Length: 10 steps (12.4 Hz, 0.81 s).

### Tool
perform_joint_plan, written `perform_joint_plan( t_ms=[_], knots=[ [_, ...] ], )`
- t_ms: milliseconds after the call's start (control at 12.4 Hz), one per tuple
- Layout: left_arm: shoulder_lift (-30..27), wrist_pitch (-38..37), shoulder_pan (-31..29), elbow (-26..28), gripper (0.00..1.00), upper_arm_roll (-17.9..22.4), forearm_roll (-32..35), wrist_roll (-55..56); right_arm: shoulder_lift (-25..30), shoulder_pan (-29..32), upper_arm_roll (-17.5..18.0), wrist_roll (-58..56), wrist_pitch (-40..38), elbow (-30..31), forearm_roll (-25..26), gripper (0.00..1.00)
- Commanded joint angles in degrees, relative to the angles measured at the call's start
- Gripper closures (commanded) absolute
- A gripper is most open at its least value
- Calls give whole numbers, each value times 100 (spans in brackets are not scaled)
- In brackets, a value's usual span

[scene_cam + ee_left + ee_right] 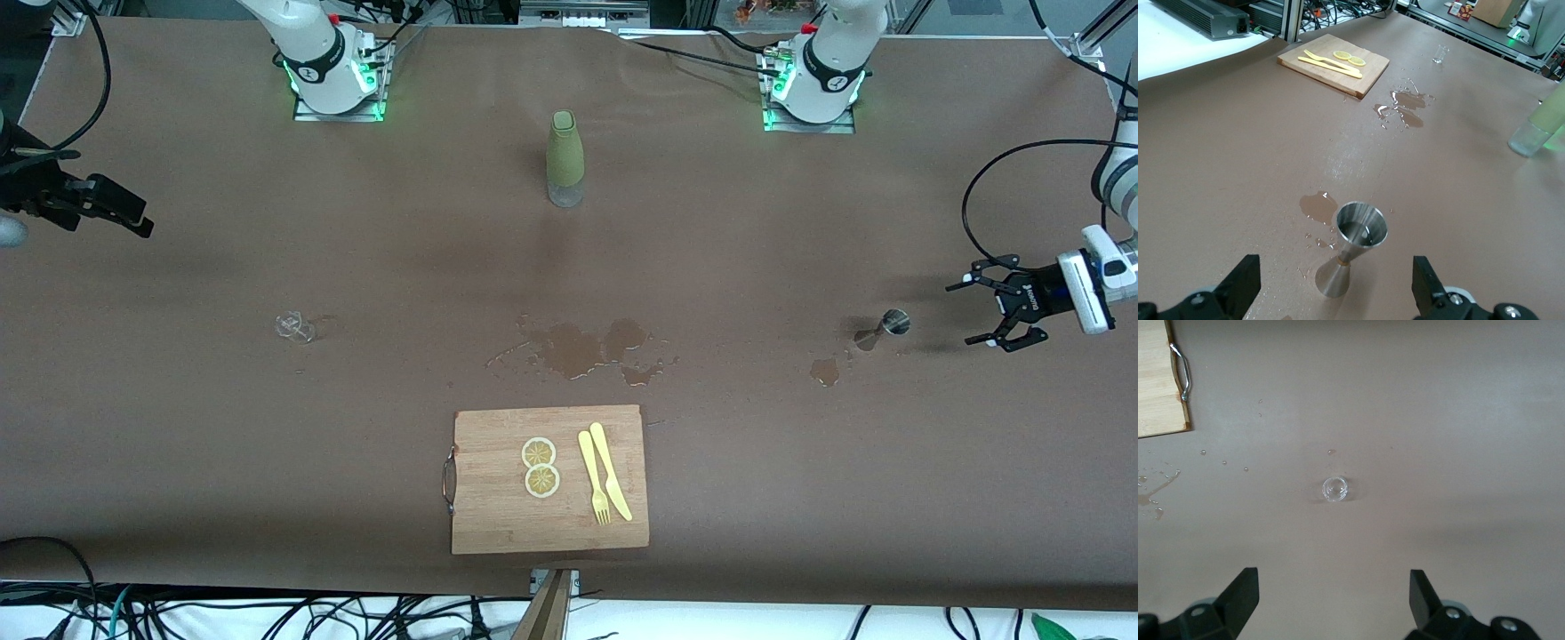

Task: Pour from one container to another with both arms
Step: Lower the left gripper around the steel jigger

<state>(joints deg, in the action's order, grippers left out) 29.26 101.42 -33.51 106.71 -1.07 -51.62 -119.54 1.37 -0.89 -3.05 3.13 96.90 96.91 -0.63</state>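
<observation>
Beside silver jigger [882, 328], open left tool [1003, 311].

Lighting's pretty even and bright from overhead — the brown worktop [267, 444] shows only soft, faint shadows, like the smudge under the bottle [565, 158]. Wet patches [587, 348] catch a bit of sheen, and there's a pale glare streak on the worktop in the left wrist view. Green base lights glow up top. The glass cup [1335, 489] barely reads — low contrast.
</observation>
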Motion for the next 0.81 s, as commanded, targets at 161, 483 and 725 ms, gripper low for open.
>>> perform_joint_plan(
  t_ms=[161,483,725],
  knots=[
    [404,-26,-42,-63,0,124,-550,-991,5,-26,-20,-599,39,118,36,0],
    [869,-166,-77,-89,0,177,-998,-1642,-548,70,-38,-3267,31,118,28,0],
    [1142,-342,-68,-89,0,177,-1297,-1985,-1171,518,-47,-5597,-66,118,-540,0]
  ],
)
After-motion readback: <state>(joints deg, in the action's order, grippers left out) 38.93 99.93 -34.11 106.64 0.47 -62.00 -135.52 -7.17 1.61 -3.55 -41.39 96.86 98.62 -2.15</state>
